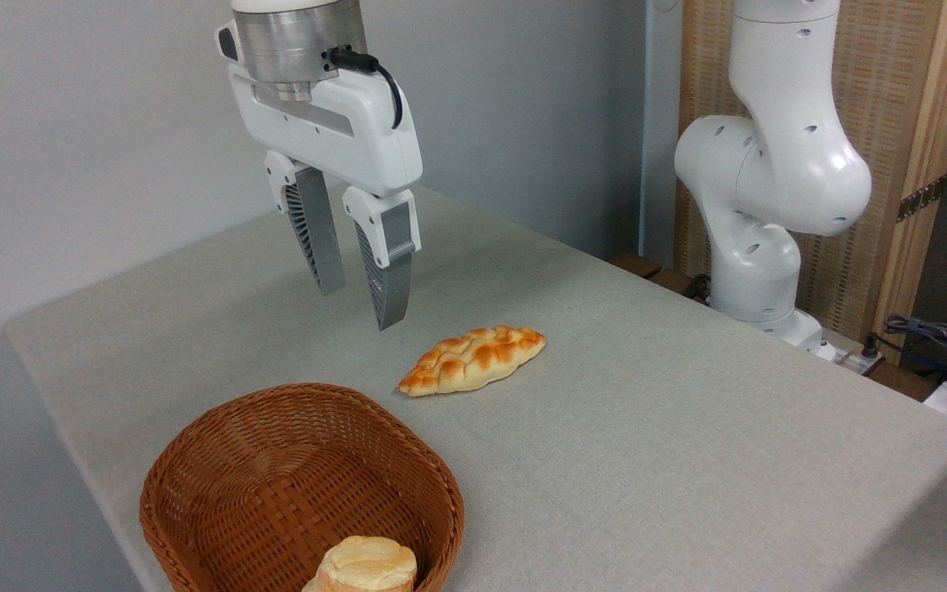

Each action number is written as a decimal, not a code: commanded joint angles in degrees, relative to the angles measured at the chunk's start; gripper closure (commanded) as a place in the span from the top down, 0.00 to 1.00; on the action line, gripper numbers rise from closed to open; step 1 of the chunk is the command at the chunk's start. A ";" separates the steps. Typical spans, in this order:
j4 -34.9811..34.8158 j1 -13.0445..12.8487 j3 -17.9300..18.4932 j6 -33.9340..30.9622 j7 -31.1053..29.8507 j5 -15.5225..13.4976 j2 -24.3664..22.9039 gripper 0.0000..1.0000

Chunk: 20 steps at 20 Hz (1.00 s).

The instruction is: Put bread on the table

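One small round bread (367,566), pale yellow with lightly browned edges, sits inside the brown wicker basket (276,460) at the bottom of the view, against the basket's near wall; its lower part is cut off by the picture's edge. The basket stands on the near left part of the desk (687,460), whose light grey, cloth-like surface fills most of the scene. Beyond the basket's far rim, a little to the right and not touching it, a longer golden-brown braided loaf (472,360) lies flat on the desk, one pointed end turned toward the basket.

Above the desk, behind the basket and to the left of the braided loaf, the gripper (356,308) hangs in the air with its ribbed grey fingers (317,238) pointing down. The jaws stand apart with a clear gap between them and nothing held. Their tips are well clear of the desk surface, of the loaf and of the basket. A black cable loops from the metal wrist section above the white gripper body.

At the right, past the desk's far edge, the arm's white base and lower joints (769,181) rise in front of a wooden, woven-panelled screen (893,123). Some cables (934,333) lie at the far right edge.
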 commanded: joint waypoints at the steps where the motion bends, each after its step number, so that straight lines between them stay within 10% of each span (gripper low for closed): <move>1: 0.98 -0.56 0.95 -1.69 0.98 0.07 0.09 1.00; 20: -4.56 -0.38 1.65 7.43 1.86 0.15 -1.75 1.00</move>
